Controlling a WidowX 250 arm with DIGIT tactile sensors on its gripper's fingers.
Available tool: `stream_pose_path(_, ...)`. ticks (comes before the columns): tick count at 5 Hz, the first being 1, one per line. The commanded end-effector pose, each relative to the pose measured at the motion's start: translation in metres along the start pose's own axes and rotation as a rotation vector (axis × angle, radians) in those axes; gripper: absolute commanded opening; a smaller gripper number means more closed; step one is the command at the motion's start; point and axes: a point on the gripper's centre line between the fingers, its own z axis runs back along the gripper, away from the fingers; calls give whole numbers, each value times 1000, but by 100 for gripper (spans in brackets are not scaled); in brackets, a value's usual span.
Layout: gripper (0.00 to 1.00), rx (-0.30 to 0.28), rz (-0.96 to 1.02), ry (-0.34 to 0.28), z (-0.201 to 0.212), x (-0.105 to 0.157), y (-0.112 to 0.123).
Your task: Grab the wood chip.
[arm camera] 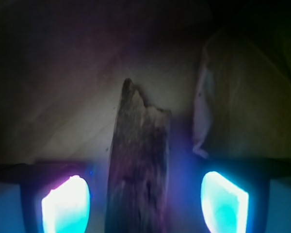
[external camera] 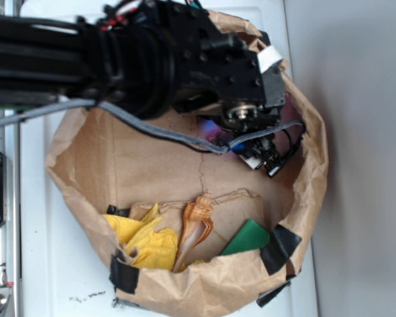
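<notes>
The wood chip [arm camera: 138, 160] is a dark brown, rough, elongated piece lying on brown paper in the wrist view. It runs straight up the middle between my gripper's [arm camera: 145, 204] two glowing pads [arm camera: 65, 206]. A gap shows on each side of it, so the gripper is open and straddles the chip without touching it. In the exterior view the gripper [external camera: 247, 142] is lowered into the upper right of the paper bag [external camera: 86, 165], and the arm hides the chip.
The bag's crumpled walls rise all round the gripper, close on the right. At the bag's near side lie a yellow cloth [external camera: 145, 241], an orange-tan seashell [external camera: 195, 228] and a flat green block [external camera: 247, 238]. Black tape [external camera: 277, 247] patches the rim.
</notes>
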Motion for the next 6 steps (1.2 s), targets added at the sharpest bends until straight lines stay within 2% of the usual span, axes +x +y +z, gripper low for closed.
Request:
stream_pose_path(1,0,-27,-14,-44,5,18,4)
stream_pose_path(4,0,-26,21,-72,4,18,3)
stream_pose_path(5,0,-33,31,-46,15,17,4)
stream_pose_path(6,0,-67,9,78,59,8,10)
